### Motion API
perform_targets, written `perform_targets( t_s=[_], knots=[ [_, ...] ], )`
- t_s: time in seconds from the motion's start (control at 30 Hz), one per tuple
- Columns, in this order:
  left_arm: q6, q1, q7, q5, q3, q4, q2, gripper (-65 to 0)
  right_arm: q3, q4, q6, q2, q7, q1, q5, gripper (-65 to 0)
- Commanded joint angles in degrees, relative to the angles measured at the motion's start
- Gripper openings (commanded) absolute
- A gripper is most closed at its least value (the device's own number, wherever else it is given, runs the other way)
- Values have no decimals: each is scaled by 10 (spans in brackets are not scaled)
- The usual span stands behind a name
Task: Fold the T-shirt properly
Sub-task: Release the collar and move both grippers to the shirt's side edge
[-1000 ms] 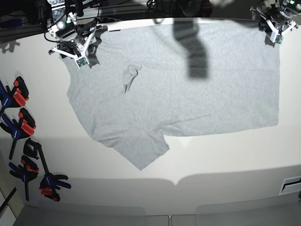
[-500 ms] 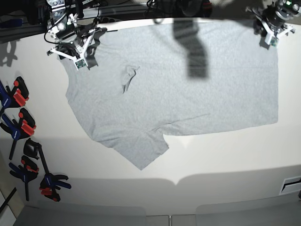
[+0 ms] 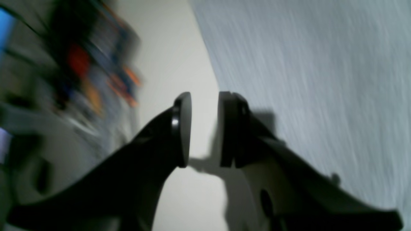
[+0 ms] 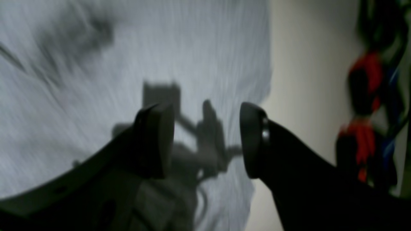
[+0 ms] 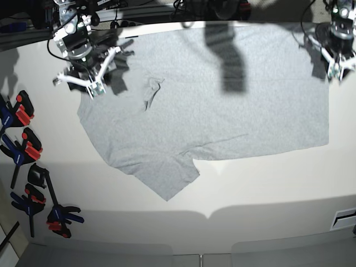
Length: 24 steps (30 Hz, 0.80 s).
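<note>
The light grey T-shirt (image 5: 222, 111) lies spread flat on the white table, plain side up, one sleeve (image 5: 169, 178) pointing to the front. My right gripper (image 5: 82, 83) hovers over the shirt's far left corner; in the right wrist view it (image 4: 205, 141) is open and empty above the shirt's edge (image 4: 208, 57). My left gripper (image 5: 337, 69) is at the shirt's far right edge; in the left wrist view it (image 3: 204, 128) stands a little open, empty, over bare table beside the shirt (image 3: 305, 80). Both wrist views are motion-blurred.
Several red, blue and black clamps (image 5: 25, 147) lie along the table's left edge, more at the front left (image 5: 55, 214). A small wrinkle (image 5: 151, 92) sits in the shirt's left part. A dark shadow (image 5: 228, 55) falls across the shirt's far middle. The table's front (image 5: 267, 189) is bare.
Both arms have moved toward the front of the table, the left one also slightly outward. The shirt lies as before.
</note>
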Motion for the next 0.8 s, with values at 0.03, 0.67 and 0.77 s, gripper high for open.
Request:
perform_targets(
  t_s=[0.03,0.67,0.77],
  knots=[
    [12,-32,-10,16,-4,23,-8,-524,4,19,-6,7,22,9,0,-338],
    [-219,-492,188,-290,-4,-355,-9,-278,4,22,-6,4,3,50,3,-338],
    [-218,-571,178,-292,-4,-482,-9,-278,4,22,-6,4,-11,50,28,-338]
  ],
)
